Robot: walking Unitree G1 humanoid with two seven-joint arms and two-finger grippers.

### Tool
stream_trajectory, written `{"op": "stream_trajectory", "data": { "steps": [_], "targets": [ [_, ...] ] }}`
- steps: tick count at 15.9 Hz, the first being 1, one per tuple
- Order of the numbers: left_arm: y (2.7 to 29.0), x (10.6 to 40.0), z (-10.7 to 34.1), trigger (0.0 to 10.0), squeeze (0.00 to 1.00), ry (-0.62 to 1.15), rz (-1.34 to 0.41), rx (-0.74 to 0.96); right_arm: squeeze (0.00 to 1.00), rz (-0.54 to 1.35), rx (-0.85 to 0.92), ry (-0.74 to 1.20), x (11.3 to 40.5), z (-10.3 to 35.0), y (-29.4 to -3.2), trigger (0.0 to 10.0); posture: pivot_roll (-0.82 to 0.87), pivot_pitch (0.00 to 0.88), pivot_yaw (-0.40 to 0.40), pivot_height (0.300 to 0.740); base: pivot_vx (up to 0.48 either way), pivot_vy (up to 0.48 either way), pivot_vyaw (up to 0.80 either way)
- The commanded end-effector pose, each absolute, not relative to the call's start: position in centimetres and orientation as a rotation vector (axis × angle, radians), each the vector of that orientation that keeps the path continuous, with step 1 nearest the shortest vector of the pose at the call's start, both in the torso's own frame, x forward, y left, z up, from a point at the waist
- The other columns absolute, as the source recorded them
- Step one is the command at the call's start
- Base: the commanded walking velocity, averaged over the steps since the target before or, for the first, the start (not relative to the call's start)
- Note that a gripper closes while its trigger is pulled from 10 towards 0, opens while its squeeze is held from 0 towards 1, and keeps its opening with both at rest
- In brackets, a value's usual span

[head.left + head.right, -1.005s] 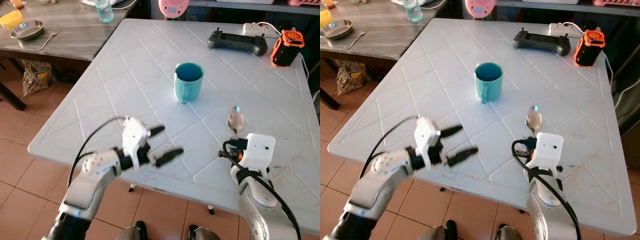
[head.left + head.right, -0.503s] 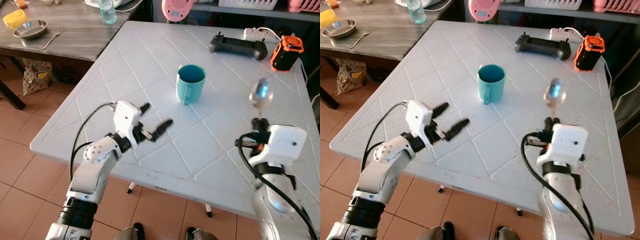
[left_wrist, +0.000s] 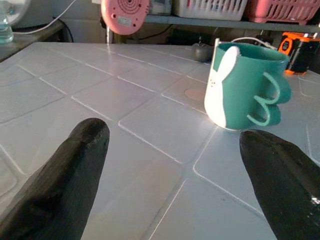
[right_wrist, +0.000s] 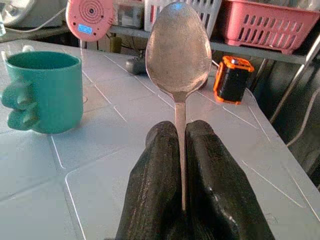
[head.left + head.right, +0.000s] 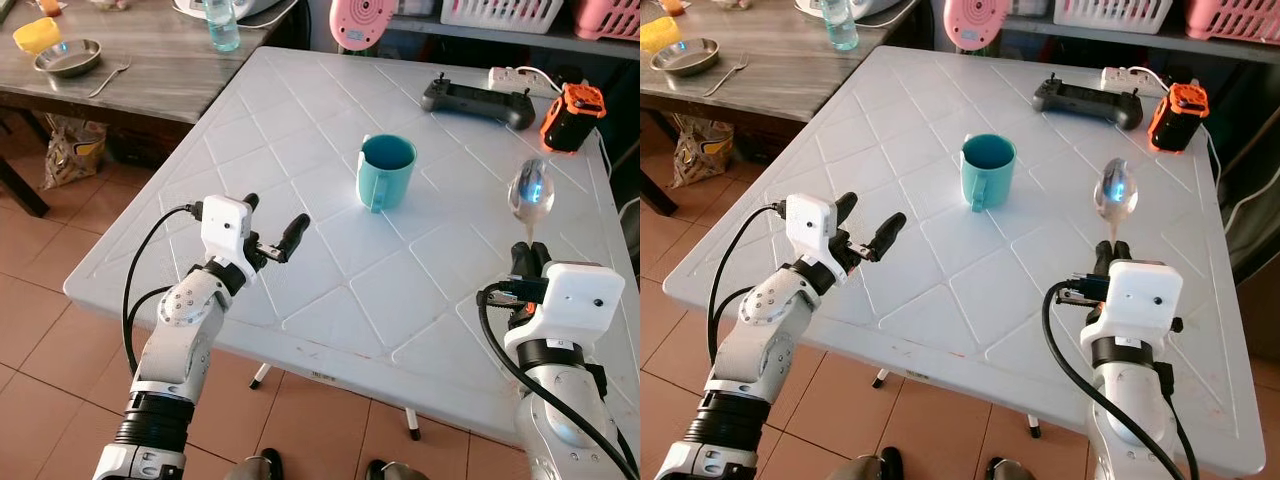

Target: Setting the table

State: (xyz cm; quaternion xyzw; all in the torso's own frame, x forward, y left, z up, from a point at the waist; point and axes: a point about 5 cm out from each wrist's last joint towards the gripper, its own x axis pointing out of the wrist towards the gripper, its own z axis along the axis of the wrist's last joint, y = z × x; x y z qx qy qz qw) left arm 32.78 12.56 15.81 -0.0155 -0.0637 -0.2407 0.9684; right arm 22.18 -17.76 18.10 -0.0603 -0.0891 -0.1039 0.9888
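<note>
White bench, quilted diamond pattern: carrying only the mug, controller, orange-and-black device and power strip; near right corner running out of frame in the left eye view.

Teal mug: standing upright near the bench's middle, handle turned toward the robot; white rabbit figure on its side showing in the left wrist view, contents hidden by the rim.

Spoon: being held upright above the bench's right side, bowl uppermost and catching a bluish glint; lower handle hidden between the fingers.

Right end effector: clenching on the spoon handle, fingers pressing together with the thin shaft between them; fingers mostly hidden behind the white wrist housing in the eye views.

Left end effector: hovering over the bench's near left part, released, fingers spreading wide and holding nothing; fingertips looming blurred and cut off in the left wrist view, mug standing beyond the gap.

Black handheld controller: lying flat at the far side of the bench.

Orange-and-black device: standing at the far right corner, kind hard to make out; white power strip lying just behind, partly covered.

Wooden side table: standing to the left, bearing a metal bowl, a fork, a yellow object and a clear bottle cut off at the top.

Pink round object: standing beyond the far edge, top cropped.
</note>
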Motion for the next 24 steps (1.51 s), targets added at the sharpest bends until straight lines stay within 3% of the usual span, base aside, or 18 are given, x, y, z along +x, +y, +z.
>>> {"op": "stream_trajectory", "data": {
  "steps": [1,9,24],
  "targets": [
    [12.78,33.00,15.90,10.0,0.00,-0.133,-0.467,-0.021,0.00,-0.212,-0.123,-0.216,21.97,18.96,-17.70,10.0,0.01,0.136,0.016,0.740,0.000,0.259,0.00],
    [12.61,33.35,15.85,10.0,0.00,-0.127,-0.474,0.004,0.00,-0.214,-0.113,-0.213,22.19,18.81,-17.65,10.0,0.02,0.138,0.027,0.740,0.000,0.346,0.00],
    [11.87,33.88,15.95,10.0,0.00,-0.143,-0.480,-0.007,0.00,-0.233,-0.103,-0.212,22.54,18.73,-17.79,10.0,0.02,0.132,0.028,0.740,0.000,0.480,0.00]
  ]
}}
